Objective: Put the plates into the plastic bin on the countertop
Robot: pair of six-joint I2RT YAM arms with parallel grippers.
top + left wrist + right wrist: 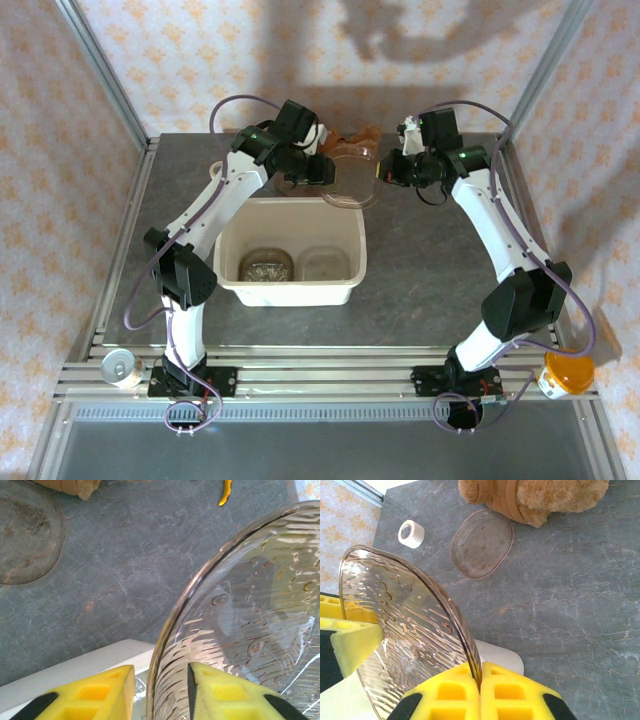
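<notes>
Two clear plates [265, 266] lie side by side on the floor of a cream plastic bin [290, 292], set at the middle of a dark, stone-look tabletop [430, 260]. At the bin's far rim a third plate [405, 630] is held in the air between the two arms. The right gripper [479, 669] has its jaws pressed tight on one edge of the glass. The left gripper [161, 672] is closing its jaws about the opposite edge, with the rim running between the yellow pads.

A fourth plate [482, 542] lies flat on the tabletop beyond the bin, just beside a brown plush toy [535, 497]. A white tape roll [411, 533] sits apart from them, nearer the corner.

Aluminium rails [330, 375] frame the tabletop. On the near rail a small can [122, 367] rests by the left arm's base and an orange-lidded tub [567, 373] by the right. Wallpaper [40, 150] in a pale orange floral print covers the surrounding walls.
</notes>
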